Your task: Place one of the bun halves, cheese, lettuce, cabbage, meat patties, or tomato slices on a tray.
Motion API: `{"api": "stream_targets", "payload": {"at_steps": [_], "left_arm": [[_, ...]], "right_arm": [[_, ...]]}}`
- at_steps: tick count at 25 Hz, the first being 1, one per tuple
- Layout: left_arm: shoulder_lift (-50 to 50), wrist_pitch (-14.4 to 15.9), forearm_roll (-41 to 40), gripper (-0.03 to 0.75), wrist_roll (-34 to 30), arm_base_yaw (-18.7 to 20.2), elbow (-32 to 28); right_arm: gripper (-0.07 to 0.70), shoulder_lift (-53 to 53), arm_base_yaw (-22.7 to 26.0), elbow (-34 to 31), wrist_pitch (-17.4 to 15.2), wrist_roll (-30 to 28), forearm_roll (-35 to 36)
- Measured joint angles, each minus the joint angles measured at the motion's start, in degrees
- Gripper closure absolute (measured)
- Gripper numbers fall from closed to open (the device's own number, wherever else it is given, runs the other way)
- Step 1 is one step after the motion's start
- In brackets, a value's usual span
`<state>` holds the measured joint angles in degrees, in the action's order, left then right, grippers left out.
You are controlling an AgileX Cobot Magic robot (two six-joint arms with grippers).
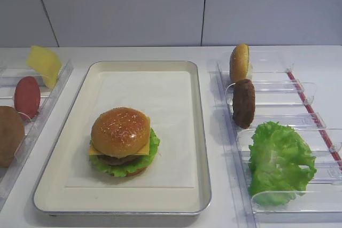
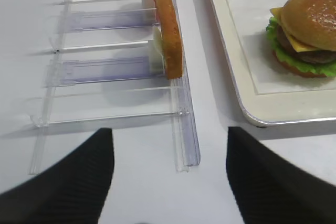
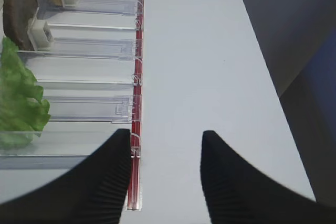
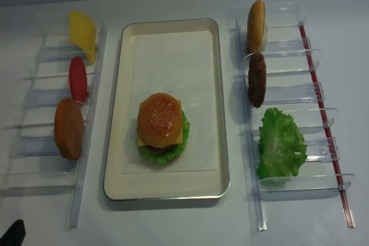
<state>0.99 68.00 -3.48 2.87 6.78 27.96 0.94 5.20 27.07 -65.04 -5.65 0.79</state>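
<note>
The cream tray (image 1: 171, 94) sits mid-table and carries a stacked burger with a seeded bun half (image 1: 120, 131) on top and cheese, patty and lettuce under it. In the right rack stand another bun half (image 1: 239, 62), a meat patty (image 1: 243, 103) and loose lettuce (image 1: 280, 161). The left rack holds a cheese slice (image 1: 45, 63), a tomato slice (image 1: 26, 96) and an orange-brown disc (image 2: 169, 35). My left gripper (image 2: 169, 129) hangs open over the table at the left rack's near end. Beside the right rack's red rail, my right gripper (image 3: 166, 131) is open and empty.
Clear plastic racks (image 4: 282, 93) flank the tray on both sides, with thin upright dividers. A red rail (image 3: 138, 77) runs along the right rack's outer side. The table's right edge (image 3: 273, 93) lies close to my right gripper. A grey wall stands behind.
</note>
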Motion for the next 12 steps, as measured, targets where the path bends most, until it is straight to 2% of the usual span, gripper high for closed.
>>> {"api": "stream_targets", "payload": {"at_steps": [12], "left_arm": [[0.00,0.00,0.00,0.267,0.00,0.00,0.00]], "right_arm": [[0.275,0.00,0.00,0.00,0.00,0.00,0.00]]}}
